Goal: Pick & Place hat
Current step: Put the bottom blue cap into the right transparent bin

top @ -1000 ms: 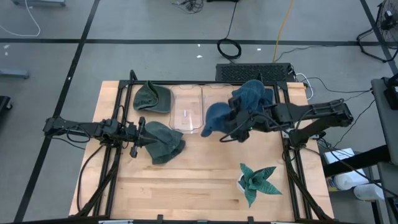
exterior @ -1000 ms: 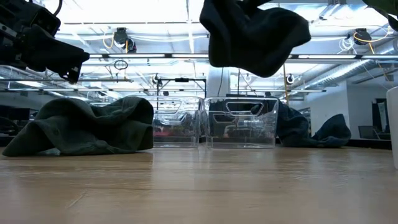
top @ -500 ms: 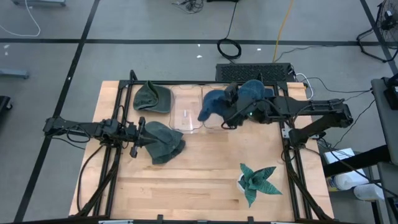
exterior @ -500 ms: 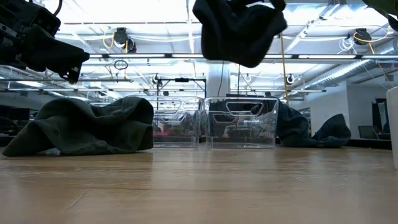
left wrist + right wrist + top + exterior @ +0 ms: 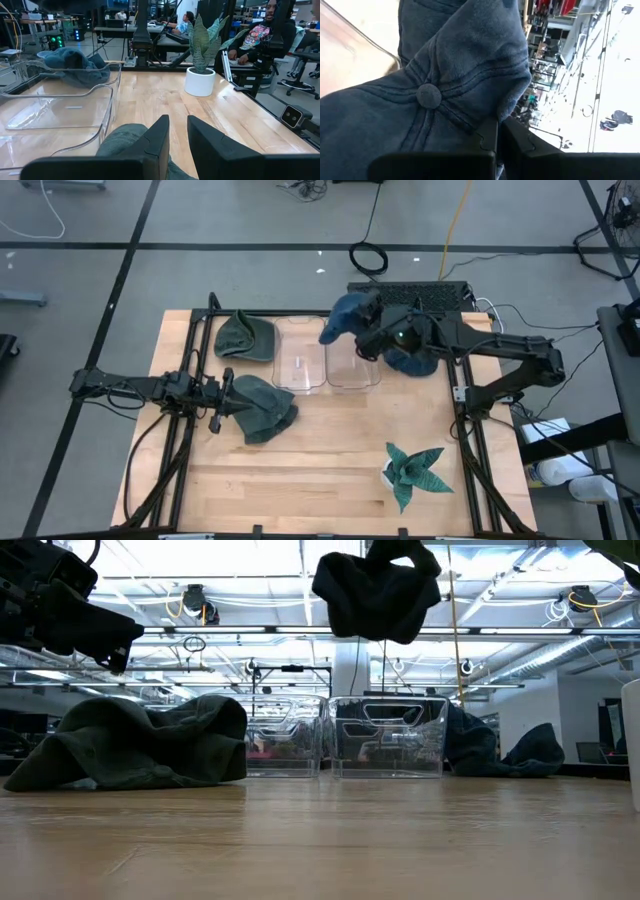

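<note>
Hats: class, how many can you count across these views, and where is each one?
4. Green hat at table's back left; green hat at left gripper; blue hat held by right gripper; blue hat beneath that arm.

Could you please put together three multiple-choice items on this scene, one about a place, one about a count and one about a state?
1. Where is the blue hat held by the right gripper?
A. in the air over the far edge of the right clear bin
B. flat on the wood beside the plant
C. inside the left clear bin

2. How many green hats lie on the table?
A. one
B. two
C. four

3. How does the left gripper stand?
A. lifted high with a blue hat
C. out of sight
B. low at the near green hat, fingers a little apart

Answers:
1 A: the low view shows it hanging above the bins.
2 B: the near one, and the far green hat by the left clear bin.
3 B: the left wrist view shows a narrow gap between its fingers over green cloth.
</note>
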